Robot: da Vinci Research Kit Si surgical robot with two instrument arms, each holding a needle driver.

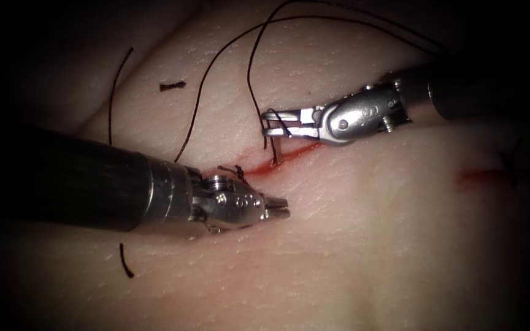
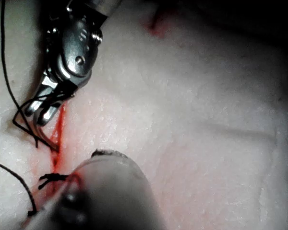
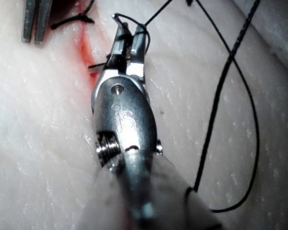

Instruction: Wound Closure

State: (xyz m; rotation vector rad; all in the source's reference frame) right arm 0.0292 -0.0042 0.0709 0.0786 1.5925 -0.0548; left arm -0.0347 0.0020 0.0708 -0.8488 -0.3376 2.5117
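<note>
right arm's silver jawed tool (image 1: pixel 271 125) pinches the thin curved steel needle (image 1: pixel 276 149), tip sunk in the red-stained cut (image 1: pixel 277 162) of the pale pork tissue (image 1: pixel 369 245); dark thread (image 1: pixel 216 61) trails; left tool (image 1: pixel 277 208) pressed together, empty; mid-stitch, next needs a steady grip

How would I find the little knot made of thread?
Start at the red cut in the pale tissue. Follow it to its left end, just above the left tool. The knot sits there: a dark, stubby tuft, unlike the long looping thread.

Light pools on the tissue (image 1: pixel 338 233) around the right pincer (image 1: pixel 270 124), fading to deep shadow well away from it. Glare flashes off its steel wrist. Close behind the left pincer (image 1: pixel 280 207), its own shaft blurs out of focus.
</note>
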